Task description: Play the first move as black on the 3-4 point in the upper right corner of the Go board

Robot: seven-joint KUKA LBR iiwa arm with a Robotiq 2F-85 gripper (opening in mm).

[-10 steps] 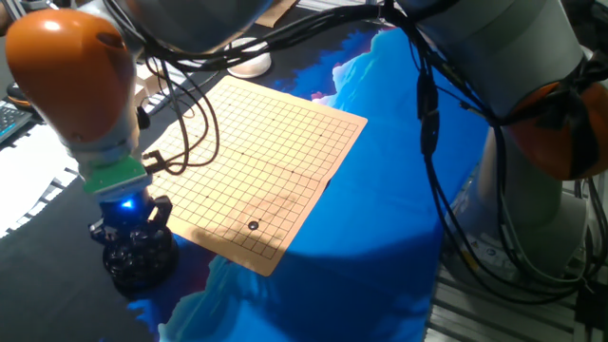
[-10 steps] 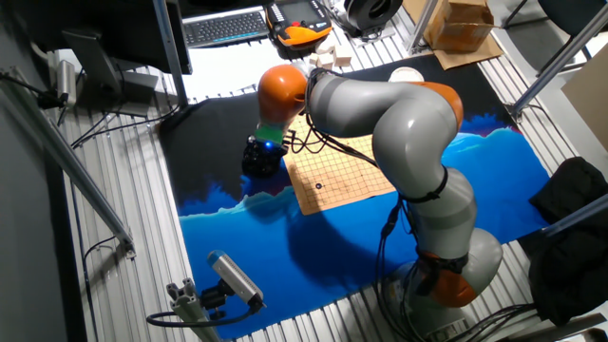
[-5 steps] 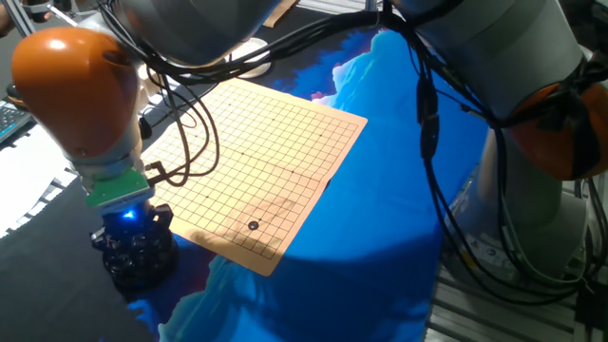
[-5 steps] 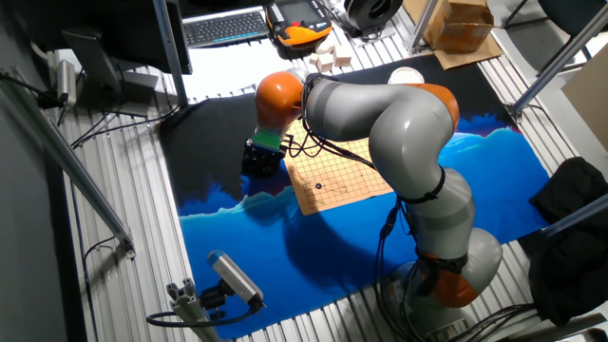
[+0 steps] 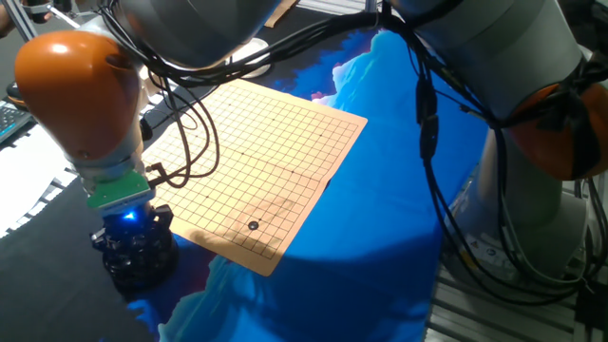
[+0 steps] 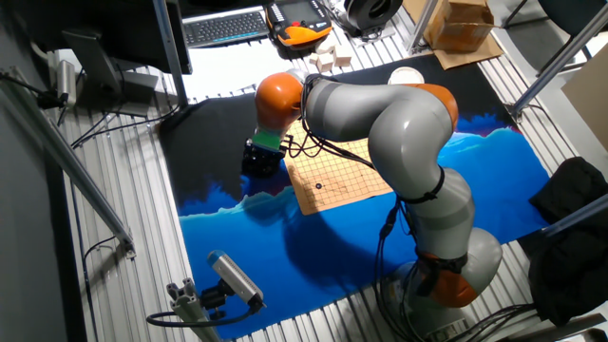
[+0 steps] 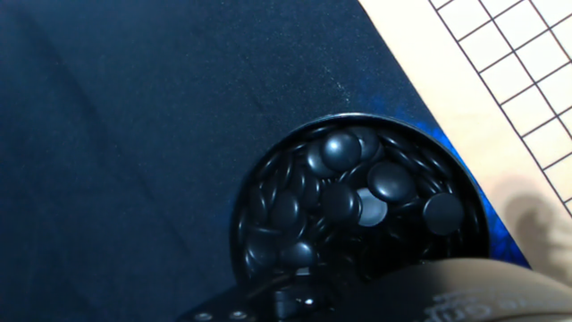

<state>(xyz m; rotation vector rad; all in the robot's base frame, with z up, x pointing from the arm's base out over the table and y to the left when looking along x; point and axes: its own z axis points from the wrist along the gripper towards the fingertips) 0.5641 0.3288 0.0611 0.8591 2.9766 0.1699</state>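
Note:
The tan Go board (image 5: 256, 152) lies on the blue cloth; it also shows in the other fixed view (image 6: 342, 171) and at the right edge of the hand view (image 7: 500, 80). One black stone (image 5: 253, 225) sits on a grid point near the board's near corner. A black bowl (image 5: 142, 264) full of black stones (image 7: 340, 201) stands on dark cloth just off the board's left corner. My gripper (image 5: 133, 233) hangs right over the bowl, fingers down at its top. The dark fingers merge with the bowl. A blurred tan shape (image 7: 483, 291) fills the hand view's bottom.
Black cables (image 5: 190, 104) hang across the board's left side. A white bowl (image 6: 407, 74) sits beyond the board's far edge. A keyboard (image 6: 226, 26) and a cardboard box (image 6: 463, 24) lie at the back. The arm's base (image 6: 446, 266) stands at the cloth's near right.
The hand came down a little and shifted slightly right over the bowl of black stones, then stayed still. The stone on the board has not moved.

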